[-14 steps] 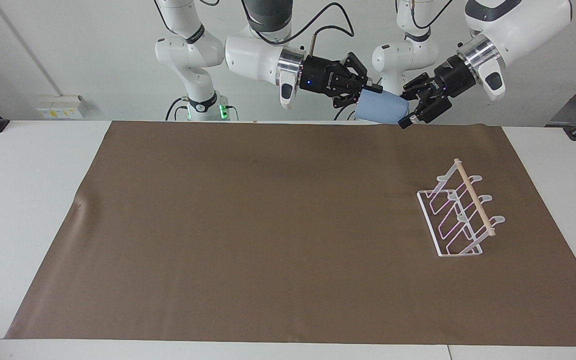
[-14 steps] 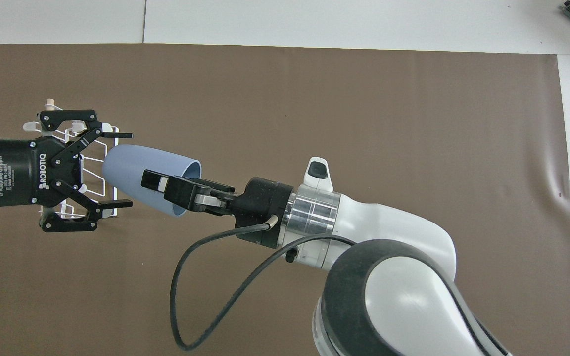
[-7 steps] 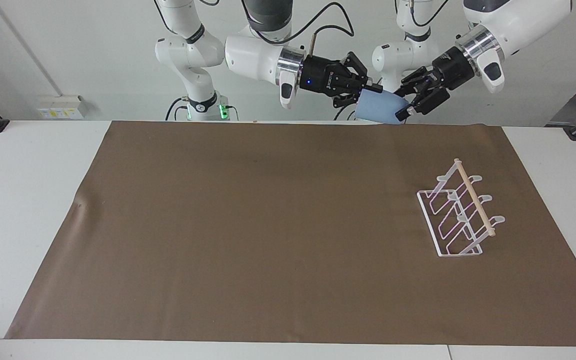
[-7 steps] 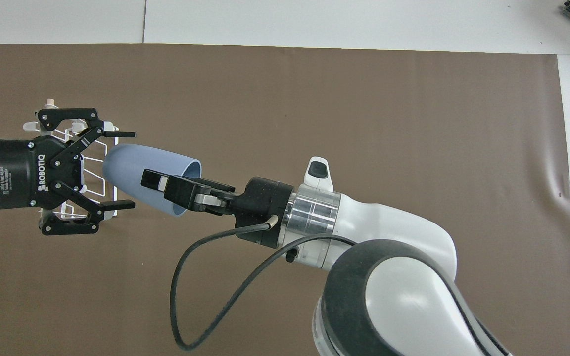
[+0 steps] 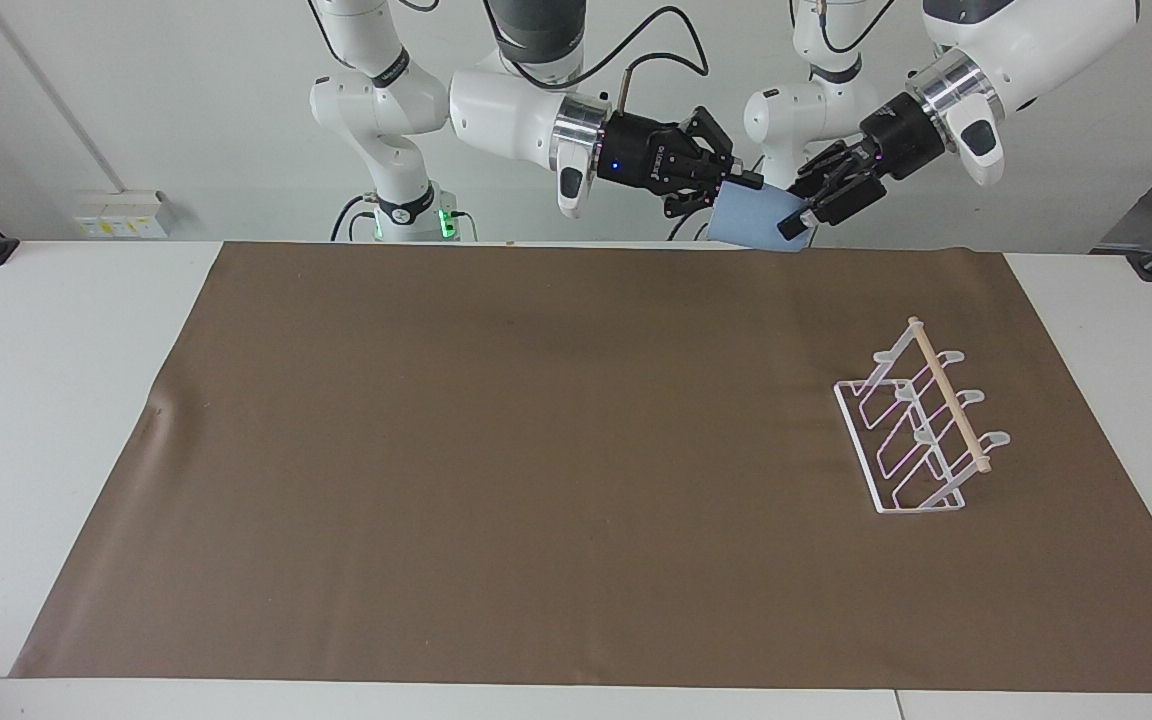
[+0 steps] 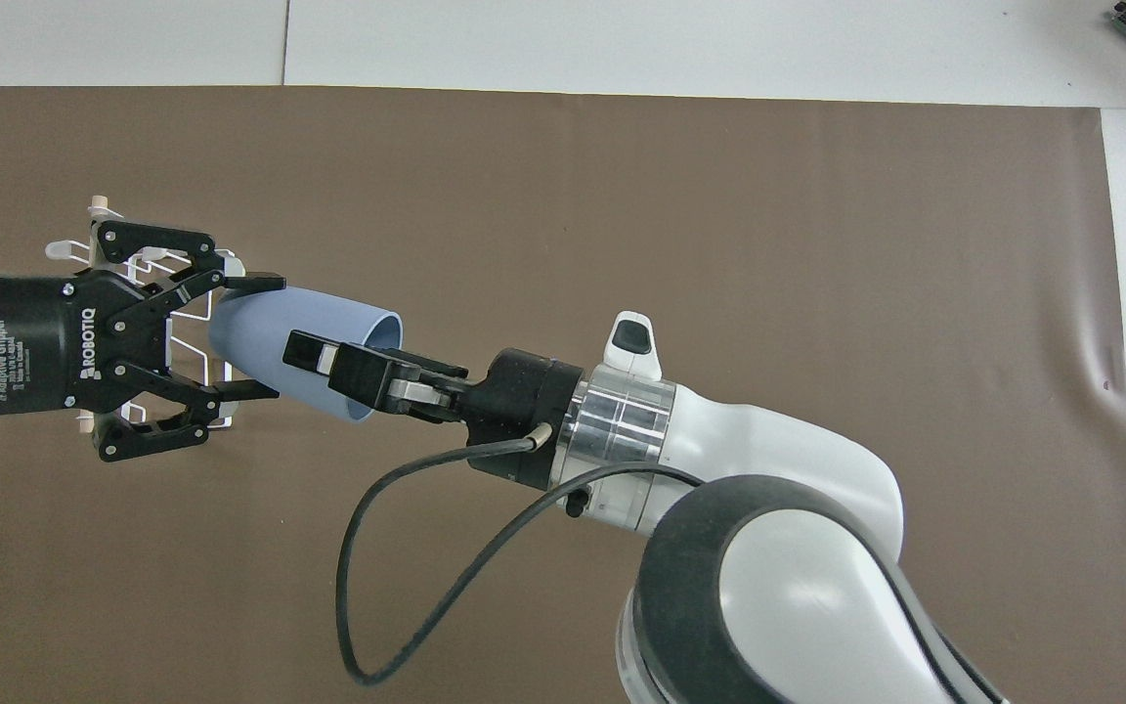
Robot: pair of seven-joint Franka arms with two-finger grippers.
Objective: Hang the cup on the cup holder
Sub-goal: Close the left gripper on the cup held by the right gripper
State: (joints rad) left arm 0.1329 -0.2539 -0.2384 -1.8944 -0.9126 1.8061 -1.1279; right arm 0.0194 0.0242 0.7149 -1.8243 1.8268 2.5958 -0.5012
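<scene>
The light blue cup (image 5: pixel 751 218) is held on its side in the air over the edge of the mat nearest the robots. My right gripper (image 5: pixel 726 190) is shut on its rim, one finger inside and one outside, as the overhead view (image 6: pixel 328 364) shows. My left gripper (image 5: pixel 801 212) is closed on the cup's narrow base (image 6: pixel 240 337), its fingers touching its sides. The white wire cup holder (image 5: pixel 921 430) with its wooden dowel stands empty on the mat toward the left arm's end. In the overhead view the cup holder (image 6: pixel 148 266) is mostly hidden under the left gripper.
A brown mat (image 5: pixel 536 450) covers most of the white table (image 5: pixel 56 400). A black cable (image 6: pixel 397 548) loops from the right wrist.
My left gripper has moved in along the cup's base and its fingers have narrowed around it. The right gripper and the cup have barely moved.
</scene>
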